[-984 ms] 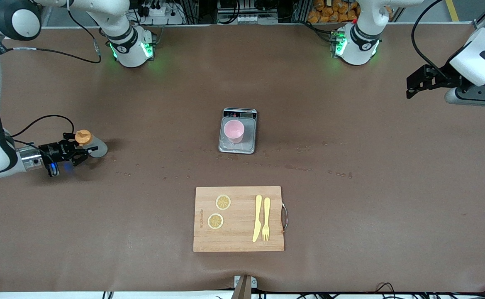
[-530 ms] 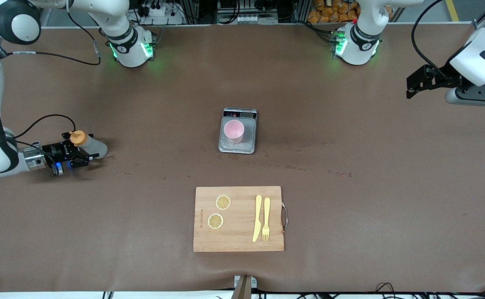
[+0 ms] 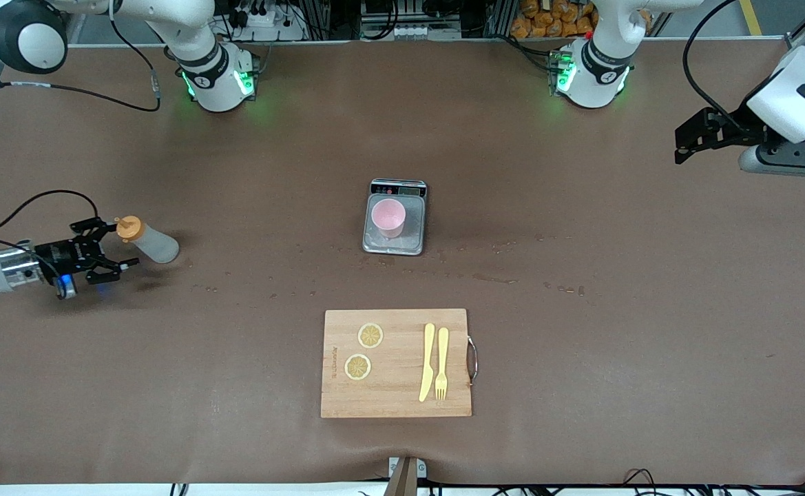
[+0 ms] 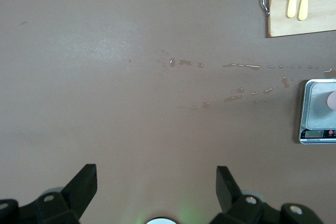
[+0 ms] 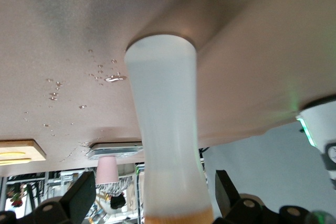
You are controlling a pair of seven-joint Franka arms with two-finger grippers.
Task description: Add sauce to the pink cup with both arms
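Observation:
The sauce bottle, translucent grey with an orange cap, stands on the table near the right arm's end. My right gripper is open, just off the bottle at cap height. In the right wrist view the bottle stands between the spread fingers with a gap on each side. The pink cup stands on the scale at mid-table; it also shows in the right wrist view. My left gripper waits open and empty, high over the left arm's end of the table; it also shows in the left wrist view.
A wooden cutting board lies nearer the front camera than the scale. It carries two lemon slices, a yellow knife and a fork. Drops of liquid dot the table near the scale.
My right gripper has opened and drawn back from the sauce bottle toward the right arm's end of the table, leaving the bottle on the table. The left arm has not moved.

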